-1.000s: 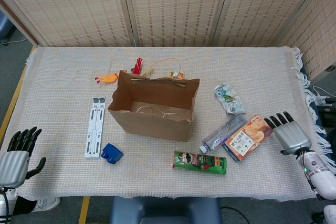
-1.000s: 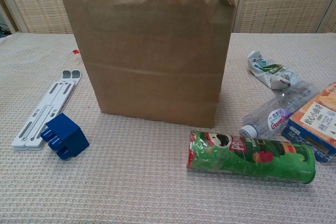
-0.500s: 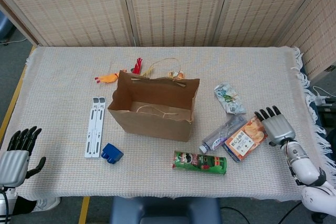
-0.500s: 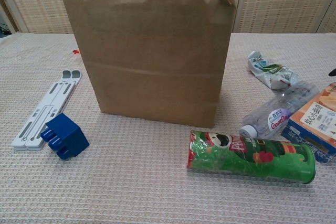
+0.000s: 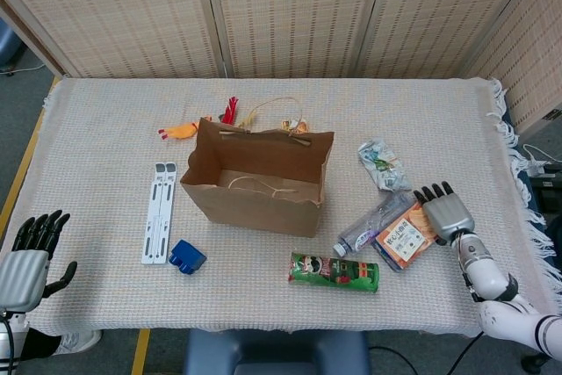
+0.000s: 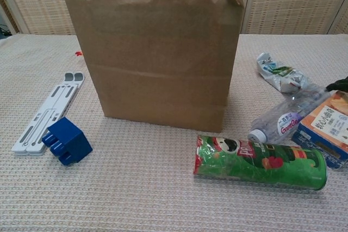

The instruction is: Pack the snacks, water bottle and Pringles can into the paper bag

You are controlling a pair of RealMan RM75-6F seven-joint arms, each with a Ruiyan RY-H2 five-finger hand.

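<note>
Beige woven cloth covers your table [image 5: 105, 129], cane screens behind. At centre stands the open brown paper bag [image 5: 257, 180]. Before it lies the green Pringles can [image 5: 335, 272] on its side. To its right: clear plastic water bottle [image 5: 371, 222], orange snack box [image 5: 405, 235], crumpled silver-green snack packet [image 5: 383, 165]. Your right hand [image 5: 443, 212] sits over the snack box's far end, fingers spread, gripping nothing. Your left hand [image 5: 26, 261] hangs off the table's near-left corner, fingers apart, empty.
</note>
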